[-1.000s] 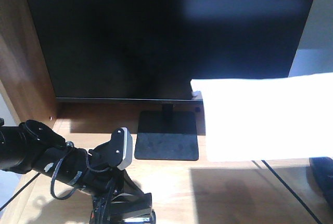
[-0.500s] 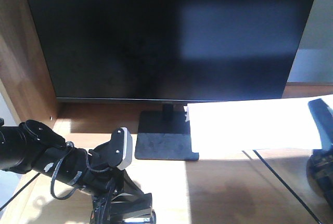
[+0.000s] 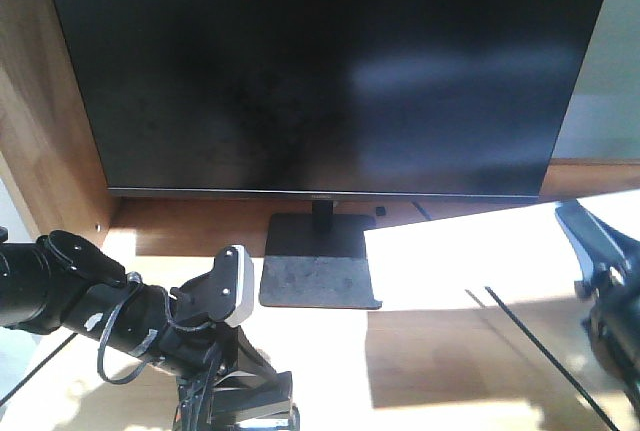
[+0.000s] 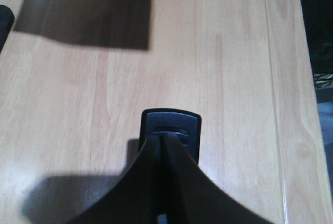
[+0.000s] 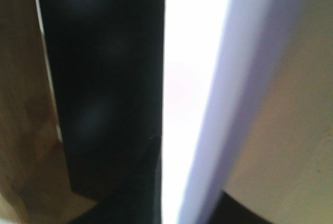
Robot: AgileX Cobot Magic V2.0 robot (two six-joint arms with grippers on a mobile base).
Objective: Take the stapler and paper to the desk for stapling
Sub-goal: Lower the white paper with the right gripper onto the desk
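The white paper point(image 3: 470, 256) hangs low over the right side of the light wooden desk point(image 3: 450, 371), its left corner near the monitor stand. My right gripper point(image 3: 598, 251) is shut on its right edge. In the right wrist view the paper point(image 5: 182, 78) runs edge-on between the dark fingers of my right gripper point(image 5: 192, 182). My left gripper point(image 4: 165, 140) is shut on the black stapler point(image 4: 171, 122), whose end sticks out past the fingertips just above the desk point(image 4: 78, 94). The left arm point(image 3: 130, 316) reaches in from the lower left.
A large black monitor point(image 3: 320, 61) on a square stand point(image 3: 320, 266) fills the back of the desk. A raised wooden side panel point(image 3: 40, 121) closes the left side. A thin black cable point(image 3: 540, 346) crosses the desk at the right.
The paper has dropped from in front of the monitor's lower right to low over the desk. My right gripper has come down at the right edge. The left arm has not moved.
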